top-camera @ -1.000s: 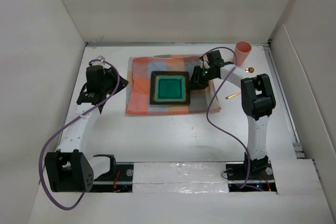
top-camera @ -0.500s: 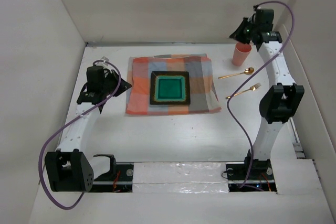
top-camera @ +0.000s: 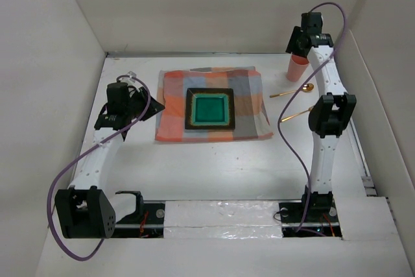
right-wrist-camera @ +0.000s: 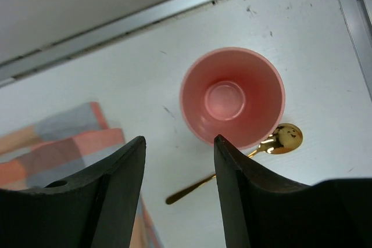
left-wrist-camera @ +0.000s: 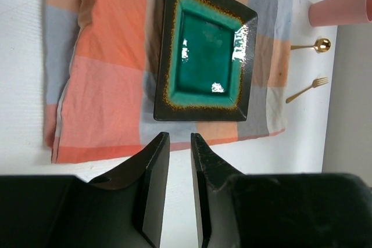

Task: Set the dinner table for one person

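The dinner table [top-camera: 214, 167] is a white surface carrying an orange-and-grey checked cloth [top-camera: 174, 105] with a square dark plate with a green centre [top-camera: 209, 109] on it. A pink cup [top-camera: 298, 69] stands upright at the back right, with a gold spoon [top-camera: 293, 91] and a gold fork [top-camera: 298, 115] in front of it. My right gripper [top-camera: 297, 48] hangs above the cup, open and empty; in the right wrist view the cup [right-wrist-camera: 232, 97] lies just beyond the gripper [right-wrist-camera: 180, 139]. My left gripper [left-wrist-camera: 180, 137] hovers left of the cloth [left-wrist-camera: 99, 79], its jaws slightly apart with nothing between them.
Upright white panels wall in the table on the left, back and right. A metal rail [right-wrist-camera: 145, 18] runs along the back edge behind the cup. The spoon [right-wrist-camera: 232, 169] lies between the cup and the cloth corner [right-wrist-camera: 58, 143]. Purple cables trail from both arms.
My right arm has swung from the plate's right edge to the back right corner, over the cup. The right gripper's jaws opened wider and the left's closed slightly. The left arm has barely moved.
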Available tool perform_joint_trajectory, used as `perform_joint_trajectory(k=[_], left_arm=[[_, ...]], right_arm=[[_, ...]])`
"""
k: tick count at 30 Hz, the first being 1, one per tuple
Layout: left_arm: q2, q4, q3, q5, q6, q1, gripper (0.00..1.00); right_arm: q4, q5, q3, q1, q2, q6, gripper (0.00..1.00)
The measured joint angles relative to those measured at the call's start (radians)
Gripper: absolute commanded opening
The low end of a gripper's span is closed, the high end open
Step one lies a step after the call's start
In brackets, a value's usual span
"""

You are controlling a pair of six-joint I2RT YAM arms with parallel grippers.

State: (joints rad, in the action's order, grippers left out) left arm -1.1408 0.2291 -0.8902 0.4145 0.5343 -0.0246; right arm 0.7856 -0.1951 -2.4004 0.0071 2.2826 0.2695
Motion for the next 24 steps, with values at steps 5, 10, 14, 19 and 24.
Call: perform_joint_trajectory(k=[5, 10, 14, 19, 24], left_arm=[[-0.005, -0.005, 0.012, 0.019, -0.001, 0.0, 0.19], [-0.006, -0.003, 0.039, 0.029, -0.001, 0.0, 0.19], [-0.007, -0.003, 0.047, 0.031, 0.0, 0.0, 0.19], [-0.008, -0.004, 0.047, 0.031, 0.0, 0.0, 0.19], [-0.014, -0.004, 0.047, 0.031, 0.0, 0.0, 0.19]], right_arm=[[0.014, -0.031, 0.0, 0.0, 0.058, -0.068, 0.55], [0.008, -0.032, 0.002, -0.002, 0.069, -0.102, 0.4], [0.002, -0.025, 0.001, -0.004, 0.076, -0.113, 0.44], [-0.006, -0.003, -0.006, -0.006, 0.124, -0.117, 0.32], [-0.008, -0.018, -0.022, -0.004, 0.151, -0.124, 0.0]])
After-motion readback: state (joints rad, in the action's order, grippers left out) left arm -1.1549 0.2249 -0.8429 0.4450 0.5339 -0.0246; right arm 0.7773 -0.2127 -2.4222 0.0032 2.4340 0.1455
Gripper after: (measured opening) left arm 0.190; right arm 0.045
